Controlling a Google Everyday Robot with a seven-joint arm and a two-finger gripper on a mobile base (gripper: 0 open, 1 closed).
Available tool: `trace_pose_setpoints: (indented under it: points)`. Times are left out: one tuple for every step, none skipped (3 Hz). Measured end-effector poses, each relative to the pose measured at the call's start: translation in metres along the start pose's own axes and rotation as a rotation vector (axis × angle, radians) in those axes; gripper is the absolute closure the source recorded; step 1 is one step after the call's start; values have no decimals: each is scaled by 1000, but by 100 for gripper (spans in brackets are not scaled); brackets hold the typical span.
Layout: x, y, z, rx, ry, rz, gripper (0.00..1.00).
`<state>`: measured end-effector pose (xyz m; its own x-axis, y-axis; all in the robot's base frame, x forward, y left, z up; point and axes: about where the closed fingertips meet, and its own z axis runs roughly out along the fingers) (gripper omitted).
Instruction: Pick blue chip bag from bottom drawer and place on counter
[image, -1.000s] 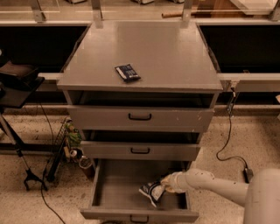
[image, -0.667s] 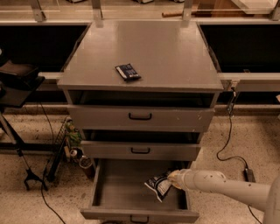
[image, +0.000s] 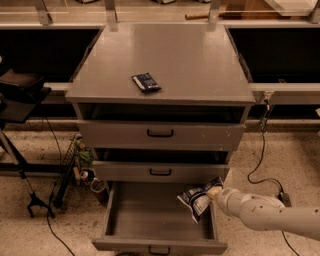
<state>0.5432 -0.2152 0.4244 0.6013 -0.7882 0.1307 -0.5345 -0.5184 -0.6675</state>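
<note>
Arm (image: 272, 216) enters from lower right. Only its wrist end is in view; the rest is cut off at frame edge. Single arm, so no choice of side.

Gripper (image: 215, 192) sits at arm's left tip, over the right side wall of bottom drawer (image: 159, 244), which stands open. Gripper is clamped on blue chip bag (image: 196, 199), gripping at bag's upper right corner. Fingers are mostly buried in foil, so bite depth can't be read.

Bag pos.: touching gripper, directly left of it and slightly below. Long axis runs diagonally, down-left from grip point into drawer opening. Bag appears clear of drawer floor, but contact at its lower corner can't be confirmed. Drawer's right inner wall is partly hidden behind bag.

Key relation for next move: counter (image: 200, 60) lies above and beyond gripper, offset left. Middle drawer (image: 161, 171) front, then top drawer (image: 160, 133) front, stand between. Middle front is just beyond bag's top edge, so judged req. is a lift w/ clearance past both fronts before reaching over the counter.

Flat dark packet (image: 146, 82) lies on counter near its front edge, well left of gripper's line. Bare surface lies right of it.

Interiors above both shallower drawers are dark; contents n/a.
</note>
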Motion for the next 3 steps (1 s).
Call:
trace_pose_setpoints:
  points:
    - [2,-24,-56,15,83,-22,100]
    - [-22,-32,-107,-17,109,-24,100]
    - [-59,-12,-149,-141,73,-23,100]
